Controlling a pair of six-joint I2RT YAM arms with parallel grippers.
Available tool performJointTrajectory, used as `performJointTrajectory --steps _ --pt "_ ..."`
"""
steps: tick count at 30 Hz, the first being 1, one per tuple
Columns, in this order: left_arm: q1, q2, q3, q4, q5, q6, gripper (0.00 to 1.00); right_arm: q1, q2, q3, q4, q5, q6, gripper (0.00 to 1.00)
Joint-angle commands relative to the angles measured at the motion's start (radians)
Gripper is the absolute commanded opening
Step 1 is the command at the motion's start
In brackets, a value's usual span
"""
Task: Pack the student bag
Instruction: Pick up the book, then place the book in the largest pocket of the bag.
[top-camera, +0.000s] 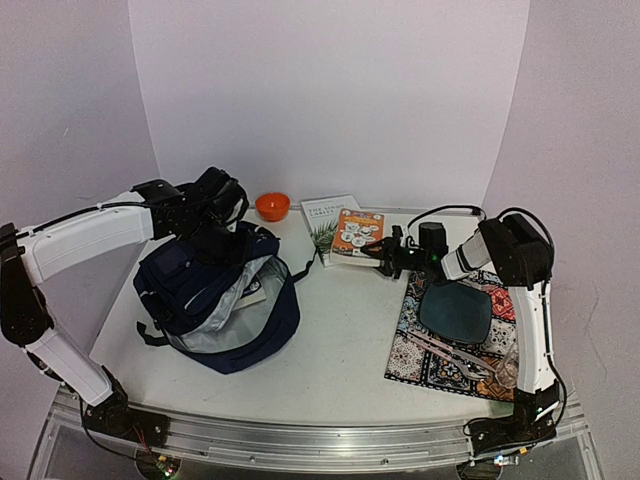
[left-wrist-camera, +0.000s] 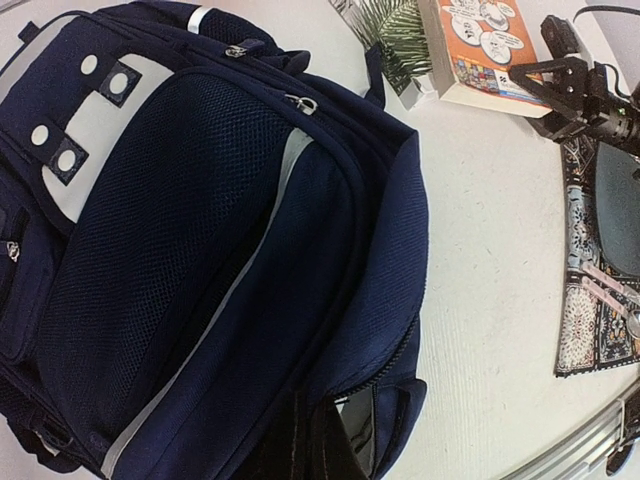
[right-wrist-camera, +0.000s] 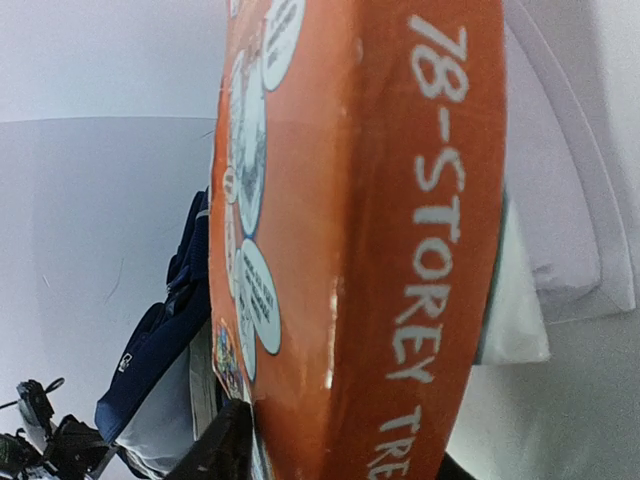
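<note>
Your right pincer (top-camera: 385, 252), right of centre in the top view, has its fingers (right-wrist-camera: 222, 448) on either side of the spine of the orange book (top-camera: 357, 232). You cannot tell whether they pinch it. That book rests on a white book (top-camera: 322, 213) at upper centre, near an orange bowl (top-camera: 272, 206). Your left pincer (top-camera: 222, 243) sits at the top edge of the bag (top-camera: 215, 305), its grip unclear. The bag lies centre-left, mouth open, grey lining showing. These two books are outside it, but another is already inside, so packing is under way. A mat (top-camera: 410, 350) with a dark plate (top-camera: 455, 312) lies lower right.
</note>
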Motion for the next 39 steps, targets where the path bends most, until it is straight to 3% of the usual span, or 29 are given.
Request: performJointTrajectory --steps 1,8,14,26,39 --pt "0.019 -0.005 0.077 0.027 -0.037 0.02 0.0 -0.002 -0.071 -0.047 0.099 -0.051 0.023 0.32" --pt "0.017 0.017 0.123 0.026 -0.051 0.054 0.0 -0.002 -0.186 -0.216 0.244 -0.067 0.094 0.19" --pt "0.018 0.029 0.165 0.024 -0.058 0.084 0.0 0.002 -0.297 -0.309 0.306 -0.09 0.126 0.0" --pt "0.019 0.055 0.294 0.008 -0.069 0.197 0.0 0.123 -0.495 -0.35 0.291 -0.13 0.187 0.0" --pt "0.019 0.089 0.413 -0.007 -0.079 0.238 0.0 0.37 -0.437 -0.263 0.289 -0.14 0.242 0.0"
